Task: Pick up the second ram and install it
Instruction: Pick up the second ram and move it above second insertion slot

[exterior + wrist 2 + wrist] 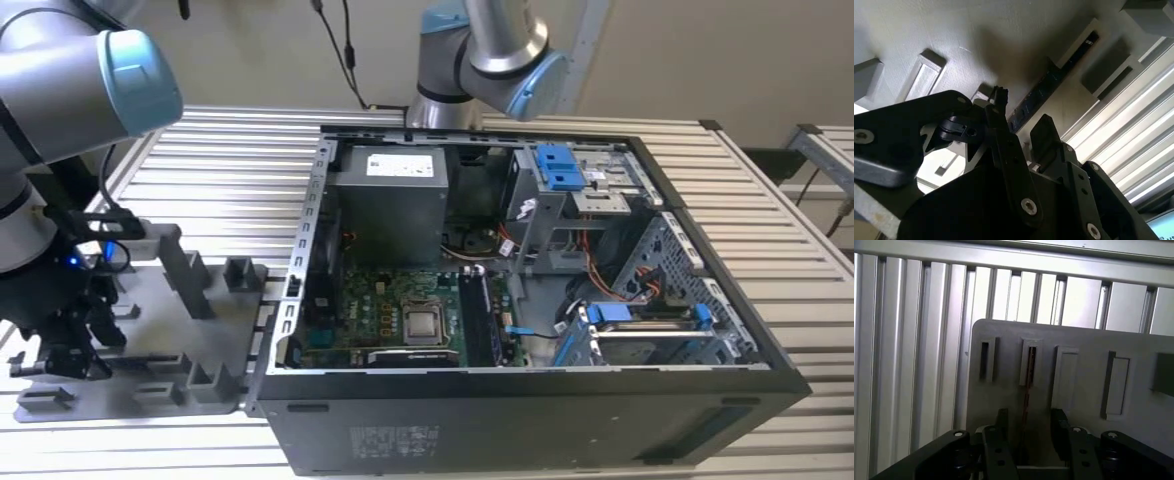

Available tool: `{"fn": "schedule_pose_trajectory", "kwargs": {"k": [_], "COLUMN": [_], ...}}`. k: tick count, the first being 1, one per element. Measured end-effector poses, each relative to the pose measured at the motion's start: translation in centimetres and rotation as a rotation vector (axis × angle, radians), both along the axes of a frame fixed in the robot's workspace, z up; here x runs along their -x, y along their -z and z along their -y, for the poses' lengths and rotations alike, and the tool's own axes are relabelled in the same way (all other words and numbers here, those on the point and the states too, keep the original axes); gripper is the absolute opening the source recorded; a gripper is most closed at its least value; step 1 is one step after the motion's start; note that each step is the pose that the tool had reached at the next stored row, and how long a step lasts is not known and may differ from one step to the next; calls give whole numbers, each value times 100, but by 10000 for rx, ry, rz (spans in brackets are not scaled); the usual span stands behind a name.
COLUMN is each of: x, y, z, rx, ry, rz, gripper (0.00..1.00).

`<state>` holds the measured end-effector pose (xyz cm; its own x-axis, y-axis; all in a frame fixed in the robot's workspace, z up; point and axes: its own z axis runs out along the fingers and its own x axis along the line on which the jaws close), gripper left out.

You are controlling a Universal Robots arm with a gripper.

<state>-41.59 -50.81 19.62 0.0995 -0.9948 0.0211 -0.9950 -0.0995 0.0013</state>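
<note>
The second ram [1054, 75] is a long dark stick standing on edge in a slot of the grey fixture plate [167, 385], at the exterior view's left beside the computer case. In the first wrist view it appears edge-on as a thin dark line [1029, 367]. My gripper [1030, 424] hangs low over the plate with its black fingers [1002, 424] open, one on each side of the stick's near end. The second wrist view shows the gripper [1021, 125] the same way, with gaps between the pads and the stick. In the exterior view the gripper [74, 345] is down at the plate.
The open computer case [747, 350] lies on the slatted metal table [227, 140], with its motherboard [400, 320], grey power-supply box [390, 200] and blue drive latches. Grey posts [180, 265] rise from the fixture plate close to my arm. Another robot arm [481, 50] stands behind the case.
</note>
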Motion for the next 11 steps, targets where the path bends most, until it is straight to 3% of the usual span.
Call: {"fn": "schedule_pose_trajectory", "kwargs": {"k": [4,6,7,10,11], "x": [0,-1,0,0,0], "y": [1,1,1,1,1], "z": [0,0,0,0,0], "rx": [-1,-2,-2,-1,-2], "ry": [0,0,0,0,0], "rz": [3,4,4,6,5], "gripper": [45,33,33,15,14]}}
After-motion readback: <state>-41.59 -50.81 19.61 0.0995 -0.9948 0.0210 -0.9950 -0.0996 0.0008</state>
